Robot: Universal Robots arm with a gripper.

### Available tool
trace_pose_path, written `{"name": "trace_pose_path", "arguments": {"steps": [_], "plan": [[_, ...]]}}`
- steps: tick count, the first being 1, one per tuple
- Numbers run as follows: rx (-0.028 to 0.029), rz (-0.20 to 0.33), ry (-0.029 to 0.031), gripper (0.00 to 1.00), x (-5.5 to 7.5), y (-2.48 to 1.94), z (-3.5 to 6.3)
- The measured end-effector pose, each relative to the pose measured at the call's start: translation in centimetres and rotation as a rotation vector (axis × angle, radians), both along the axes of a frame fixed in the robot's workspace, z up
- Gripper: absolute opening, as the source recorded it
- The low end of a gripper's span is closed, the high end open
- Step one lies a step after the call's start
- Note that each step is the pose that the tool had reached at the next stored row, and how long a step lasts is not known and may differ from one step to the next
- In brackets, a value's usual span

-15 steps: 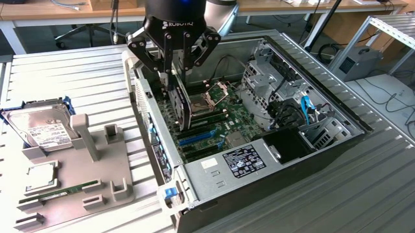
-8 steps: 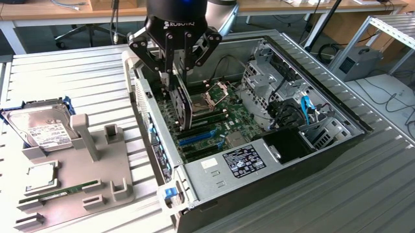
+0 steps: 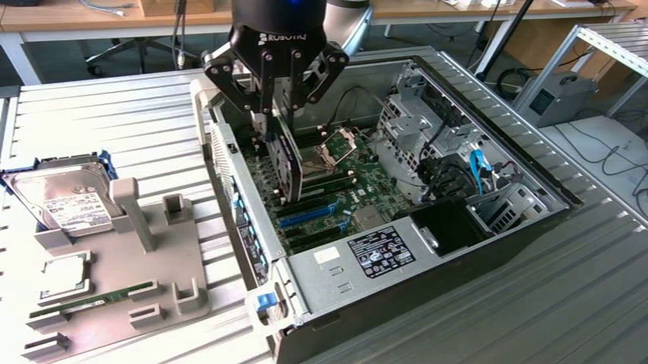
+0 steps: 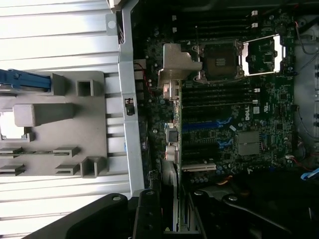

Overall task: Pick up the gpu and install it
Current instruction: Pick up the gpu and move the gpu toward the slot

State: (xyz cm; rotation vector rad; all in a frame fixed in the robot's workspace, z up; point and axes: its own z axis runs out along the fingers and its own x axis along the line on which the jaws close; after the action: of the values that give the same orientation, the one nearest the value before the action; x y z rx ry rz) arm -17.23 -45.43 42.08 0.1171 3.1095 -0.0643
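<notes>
Black claw point(image 3: 275, 114) clamped on the thin dark gpu card point(image 3: 287, 163), which hangs on edge straight beneath it. Its long axis seems to point down at the green motherboard point(image 3: 354, 189), beside the grey case's point(image 3: 235, 189) rear wall.

The ribbed table point(image 3: 121, 114) was pale matt metal. The holder point(image 3: 132, 303) was smooth matt grey plastic; the gpu point(image 3: 287, 163) had a bare silvery metal bracket point(image 4: 174, 62).

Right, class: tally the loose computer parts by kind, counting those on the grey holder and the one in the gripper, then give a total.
hard drive: 1
processor chip: 1
memory stick: 1
gpu: 1
Total: 4
</notes>
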Motion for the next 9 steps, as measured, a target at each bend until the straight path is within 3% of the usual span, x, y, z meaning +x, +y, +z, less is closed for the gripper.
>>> {"name": "trace_pose_path", "arguments": {"steps": [9], "plan": [[-0.0038,0.000,0.0000,0.26,0.37,0.00,-0.01]]}}
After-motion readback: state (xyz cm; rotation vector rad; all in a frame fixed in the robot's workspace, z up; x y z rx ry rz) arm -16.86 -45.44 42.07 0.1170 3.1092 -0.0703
